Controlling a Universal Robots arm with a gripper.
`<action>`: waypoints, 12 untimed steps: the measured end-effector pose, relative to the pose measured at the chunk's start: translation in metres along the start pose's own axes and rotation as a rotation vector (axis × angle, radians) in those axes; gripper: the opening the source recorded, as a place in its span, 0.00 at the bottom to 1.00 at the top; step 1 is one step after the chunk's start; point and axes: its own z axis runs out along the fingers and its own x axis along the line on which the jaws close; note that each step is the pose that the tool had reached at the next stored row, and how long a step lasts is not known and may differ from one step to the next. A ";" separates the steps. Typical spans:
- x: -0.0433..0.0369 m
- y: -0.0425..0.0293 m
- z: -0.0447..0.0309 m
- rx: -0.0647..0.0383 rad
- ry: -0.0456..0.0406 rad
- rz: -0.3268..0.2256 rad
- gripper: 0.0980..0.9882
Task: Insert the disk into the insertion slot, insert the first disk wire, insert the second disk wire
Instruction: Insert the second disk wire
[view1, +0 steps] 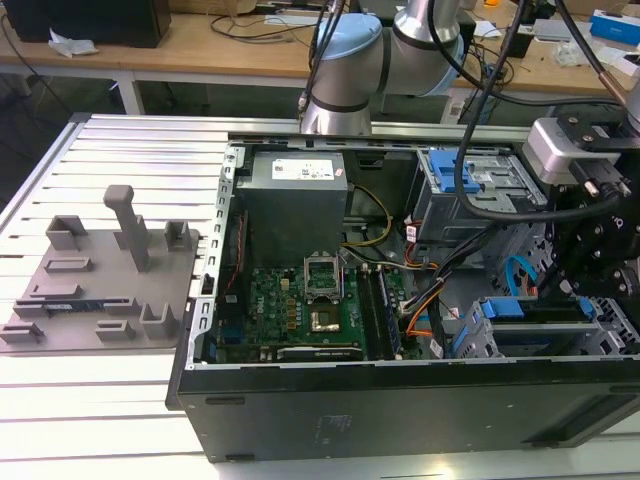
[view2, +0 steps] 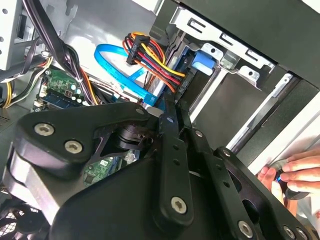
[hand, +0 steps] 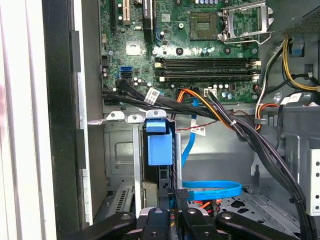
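Two black fingers of your claw stood narrow, almost together. In the first wrist view their tips were right against the black end of a flat blue cable. I could not tell whether they pinched it. A hand rested at the outer edge of the case in the second wrist view.

Just beyond the tips sat the disk. Its blue carrier was already seated in the insertion slot, with the grey cage wall flanking it. In the second wrist view a bundle of red, orange and yellow wires hung with its black plug just beside the blue cable's loop.

In the exterior view the open case lay on its side on the white slatted surface. The disk sat at about three o'clock from the motherboard. The grey power-supply box stood at twelve o'clock from the board. A taller cage with a blue latch stood at about two o'clock.

A grey fixture plate lay at nine o'clock, beside the case. Farthest back, your arm rose behind the case.
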 end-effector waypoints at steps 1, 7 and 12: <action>0.0000 -0.0002 0.0002 0.000 0.0000 0.000 0.07; 0.0000 -0.0005 0.0023 0.000 -0.0002 0.000 0.07; 0.0001 -0.0004 0.0053 0.000 -0.0001 0.000 0.07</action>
